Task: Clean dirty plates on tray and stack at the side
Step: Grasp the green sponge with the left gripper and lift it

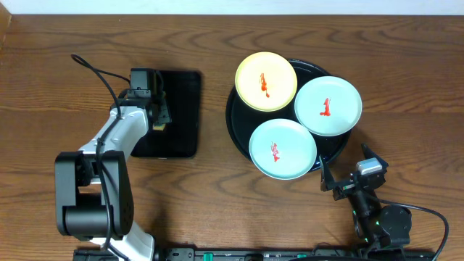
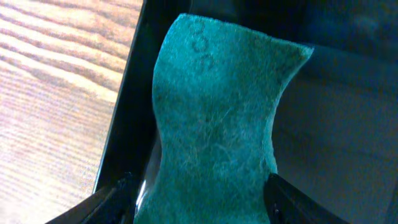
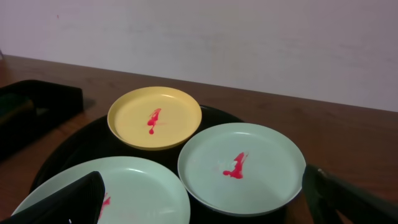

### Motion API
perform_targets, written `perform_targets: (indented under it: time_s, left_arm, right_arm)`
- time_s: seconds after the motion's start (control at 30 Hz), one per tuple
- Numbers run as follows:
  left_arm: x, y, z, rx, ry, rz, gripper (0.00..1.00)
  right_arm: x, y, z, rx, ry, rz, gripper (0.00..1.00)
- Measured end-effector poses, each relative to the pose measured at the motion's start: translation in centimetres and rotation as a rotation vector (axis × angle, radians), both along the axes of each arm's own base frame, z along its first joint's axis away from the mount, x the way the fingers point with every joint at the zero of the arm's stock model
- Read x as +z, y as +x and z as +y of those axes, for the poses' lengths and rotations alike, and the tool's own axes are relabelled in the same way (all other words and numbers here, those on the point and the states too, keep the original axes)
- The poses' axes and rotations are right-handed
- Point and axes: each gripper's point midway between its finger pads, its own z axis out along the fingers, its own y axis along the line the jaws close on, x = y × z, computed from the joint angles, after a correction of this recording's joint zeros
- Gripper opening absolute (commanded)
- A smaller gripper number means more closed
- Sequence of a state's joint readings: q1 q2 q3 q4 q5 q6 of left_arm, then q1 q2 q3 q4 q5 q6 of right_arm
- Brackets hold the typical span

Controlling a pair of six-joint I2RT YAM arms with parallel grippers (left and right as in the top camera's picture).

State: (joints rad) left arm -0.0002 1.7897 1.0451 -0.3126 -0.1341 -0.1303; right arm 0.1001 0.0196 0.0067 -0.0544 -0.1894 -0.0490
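Observation:
Three plates sit on the round black tray (image 1: 233,119), each with a red smear: a pale yellow one (image 1: 266,81) at the back, a mint one (image 1: 328,106) at the right, a mint one (image 1: 283,148) at the front. My left gripper (image 1: 159,119) is over the rectangular tray, its fingers (image 2: 202,202) closing on a green scouring sponge (image 2: 217,112). My right gripper (image 1: 339,181) is open and empty, just in front of the round tray. In its view (image 3: 205,205) I see the yellow plate (image 3: 155,118) and both mint plates (image 3: 242,165) (image 3: 140,186).
A smaller rectangular black tray (image 1: 181,94) lies left of the round tray and holds the sponge; it also shows in the right wrist view (image 3: 37,102). Brown wooden table (image 1: 406,58) all round. A pale wall stands behind the table.

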Motion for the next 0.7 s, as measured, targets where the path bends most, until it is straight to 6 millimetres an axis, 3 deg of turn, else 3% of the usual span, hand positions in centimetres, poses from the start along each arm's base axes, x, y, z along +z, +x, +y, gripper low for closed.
perform_targets:
  time_s: [0.27, 0.7]
  left_arm:
    - [-1.6, 0.2, -0.1, -0.002, -0.003, 0.021, 0.57]
    - [-2.0, 0.1, -0.8, -0.017, -0.04, 0.03, 0.25]
  right_arm:
    - [0.0, 0.0, 0.0, 0.0, 0.0, 0.0, 0.99]
    - [0.0, 0.0, 0.0, 0.0, 0.0, 0.0, 0.99]
